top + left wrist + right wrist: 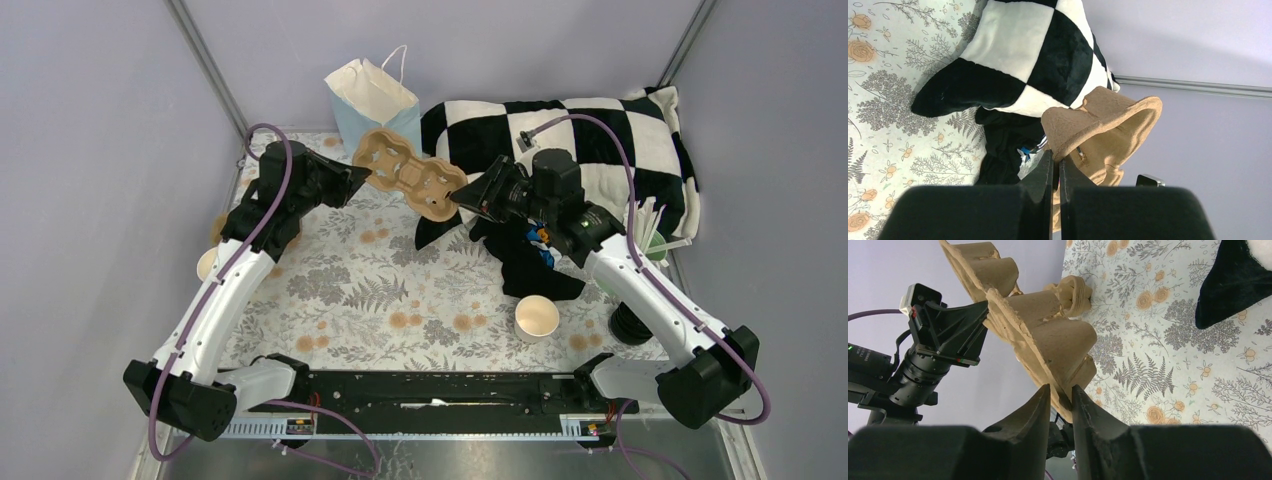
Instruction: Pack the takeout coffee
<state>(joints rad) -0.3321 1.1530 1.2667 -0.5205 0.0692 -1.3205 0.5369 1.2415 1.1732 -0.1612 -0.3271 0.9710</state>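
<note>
Left gripper [362, 180] and right gripper [462, 197] are sharing a pulp cup carrier [410, 175] in the air, one clamped on each end

Holding both ends is probably for passing the tray from the left gripper to the right; the takeout coffee [537, 318], lidless, is standing on the table [350, 290] at 5 o'clock from the cup carrier, well apart. Only the overhead camera is showing that cup, while the left wrist view is showing jaws pressed onto a thin edge and the right wrist view is showing the edge pinched between nearly closed fingers [1040, 410]
</note>
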